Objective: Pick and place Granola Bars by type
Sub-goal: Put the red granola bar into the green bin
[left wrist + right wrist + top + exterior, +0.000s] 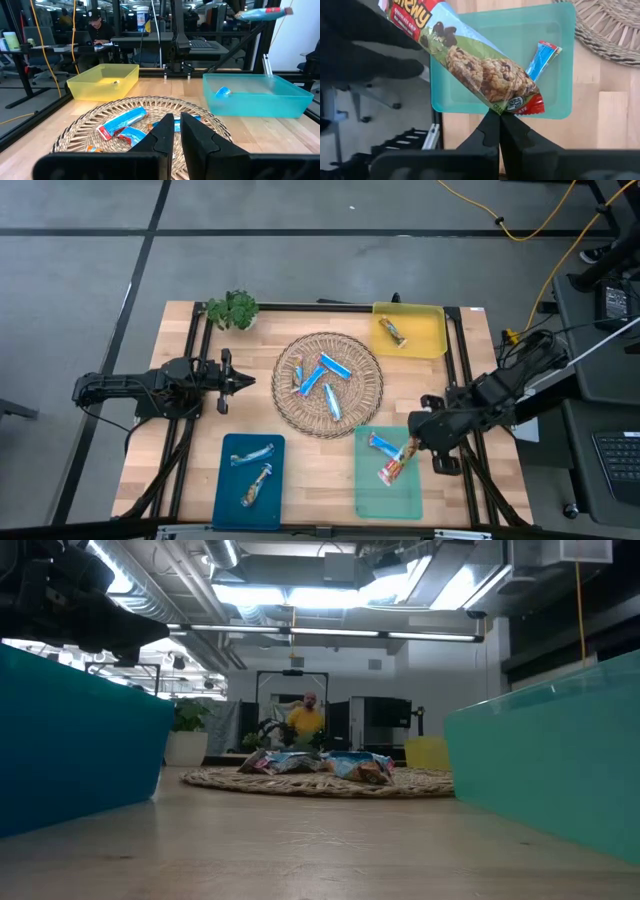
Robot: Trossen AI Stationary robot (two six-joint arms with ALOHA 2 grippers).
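Note:
A round wicker mat [328,383] in the table's middle carries several blue granola bars [334,367]. The yellow tray [428,338] at the far right holds one bar [392,331]. Two silvery bars [252,456] lie in the blue tray [228,490] at the near left. A blue bar [383,445] lies in the teal tray [375,498] at the near right. Above that tray my right gripper [500,116] is shut on a red-ended cookie-print bar [396,465]. My left gripper [177,120] waits shut at the mat's left side. My right gripper pinches the bar's red crimped end [522,105] between its two fingertips. The fingers slant downward from the table's right side. The rest of the bar [470,60] sticks out beyond the fingers, lifted clear above the teal tray [470,102].
A leafy green sprig [232,309] stands at the far left corner. Black rails [190,360] run along the table's left and right sides. In the low view, a person in yellow [305,720] shows in the room beyond the table.

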